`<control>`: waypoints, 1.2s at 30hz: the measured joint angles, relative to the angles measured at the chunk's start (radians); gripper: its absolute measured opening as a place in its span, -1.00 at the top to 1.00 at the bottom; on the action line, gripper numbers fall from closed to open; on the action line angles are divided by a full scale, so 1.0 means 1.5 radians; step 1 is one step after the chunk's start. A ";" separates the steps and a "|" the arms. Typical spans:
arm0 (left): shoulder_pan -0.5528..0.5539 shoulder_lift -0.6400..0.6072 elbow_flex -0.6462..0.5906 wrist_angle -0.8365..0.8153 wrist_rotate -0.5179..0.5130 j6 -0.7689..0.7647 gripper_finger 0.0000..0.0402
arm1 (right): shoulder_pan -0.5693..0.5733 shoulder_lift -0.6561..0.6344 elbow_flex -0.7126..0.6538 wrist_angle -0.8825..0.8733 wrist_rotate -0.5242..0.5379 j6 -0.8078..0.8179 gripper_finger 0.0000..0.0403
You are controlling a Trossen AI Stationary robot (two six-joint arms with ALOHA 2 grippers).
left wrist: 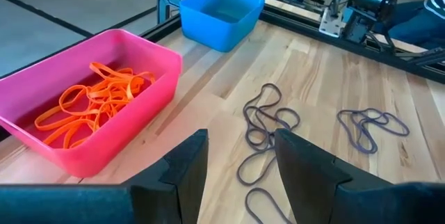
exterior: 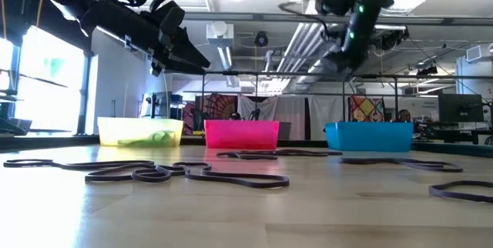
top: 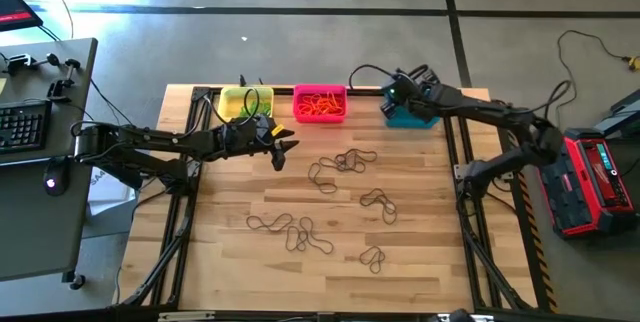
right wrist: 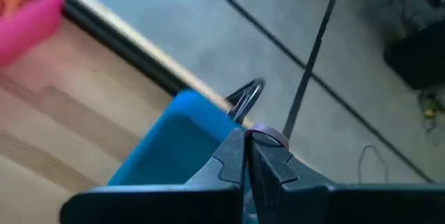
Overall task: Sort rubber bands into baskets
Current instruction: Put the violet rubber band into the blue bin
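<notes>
From above, we see three small plastic baskets in a row at the far edge of the wooden table [top: 400, 262]: the yellow basket [top: 244, 102], the pink basket [top: 320, 103] and the blue basket [top: 410, 114]. Thin orange rubber bands [top: 320, 104] fill the pink one. About five clumps of dark rubber bands [top: 345, 162] lie loose on the wood, too tangled to count. The left gripper [top: 281, 148] hangs near the yellow basket. The right gripper [top: 400, 92] is above the blue basket and hides part of it.

From table height, we see something green [exterior: 150, 137] through the yellow basket's side, but cannot tell its shape. The dark bands look flat and floppy.

From the left wrist, the left gripper's fingers [left wrist: 188, 172] are apart with nothing between them. We see two baskets and two dark clumps, one cut off.

From the right wrist, the right gripper's fingers [right wrist: 229, 158] are pressed together on a thin dark band loop [right wrist: 247, 99] over the blue basket. The pink basket is cut off.
</notes>
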State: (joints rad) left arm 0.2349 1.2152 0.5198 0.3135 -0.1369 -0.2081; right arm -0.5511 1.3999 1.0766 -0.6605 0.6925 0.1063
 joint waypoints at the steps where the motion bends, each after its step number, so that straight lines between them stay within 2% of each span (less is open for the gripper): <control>1: 0.000 0.000 0.000 0.000 0.000 0.000 0.20 | -0.011 -0.002 -0.022 0.018 -0.013 -0.001 1.00; 8: -0.001 0.000 0.000 -0.001 0.000 0.000 0.20 | -0.088 -0.014 -0.164 0.181 -0.102 0.011 1.00; 10: -0.001 0.000 0.000 -0.001 0.000 0.000 0.20 | -0.102 -0.014 -0.185 0.210 -0.126 0.011 1.00; 15: -0.001 0.000 0.000 0.002 0.000 0.000 0.20 | -0.120 -0.014 -0.207 0.241 -0.138 -0.017 0.93; 18: -0.001 0.000 0.000 0.003 0.000 0.000 0.20 | -0.122 -0.014 -0.207 0.242 -0.144 -0.024 0.74; 23: -0.002 0.003 0.000 -0.004 0.000 -0.011 0.20 | -0.122 -0.014 -0.207 0.241 -0.132 -0.024 0.29; 26: -0.002 0.016 0.000 -0.005 0.016 -0.012 0.20 | -0.116 -0.014 -0.187 0.197 -0.125 -0.024 0.06; 28: -0.002 0.032 0.001 -0.003 0.034 -0.012 0.20 | -0.104 -0.016 -0.164 0.165 -0.125 -0.024 -0.02; 31: -0.002 0.063 0.001 0.005 0.055 -0.012 0.20 | -0.075 -0.021 -0.132 0.119 -0.143 -0.024 -0.03; 36: -0.004 0.125 0.001 0.038 0.089 -0.016 0.20 | -0.006 -0.041 -0.122 0.125 -0.248 -0.024 0.19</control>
State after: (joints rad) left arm 0.2292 1.4021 0.5213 0.3706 -0.0031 -0.2321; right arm -0.5602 1.3382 0.8932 -0.4734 0.3212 0.0703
